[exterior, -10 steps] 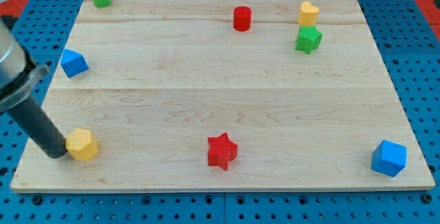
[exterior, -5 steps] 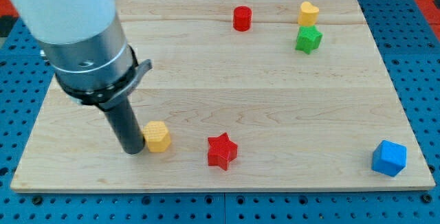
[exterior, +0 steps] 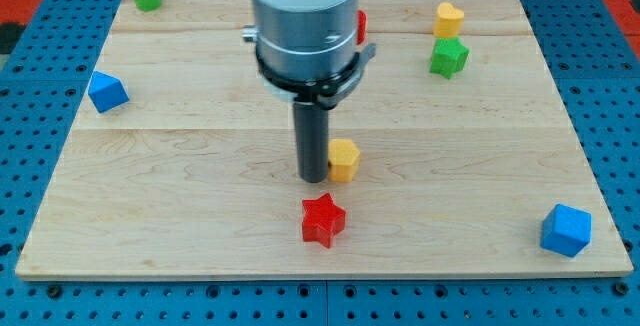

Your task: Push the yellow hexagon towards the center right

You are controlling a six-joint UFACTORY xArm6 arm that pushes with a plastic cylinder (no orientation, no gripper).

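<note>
No pincer fitted; my tip (exterior: 314,177) is touching the yellow hexagon (exterior: 344,159) off-centre, risking it slipping toward the table's (exterior: 500,146) top edge.

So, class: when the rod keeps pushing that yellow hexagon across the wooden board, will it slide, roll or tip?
The yellow hexagon looks squat and flat-based, so it will probably slide rather than tip. Its flat sides suggest it won't roll, though it may turn if pushed off-centre. My tip sits against its left side on the view; the smooth board probably offers little resistance.
</note>
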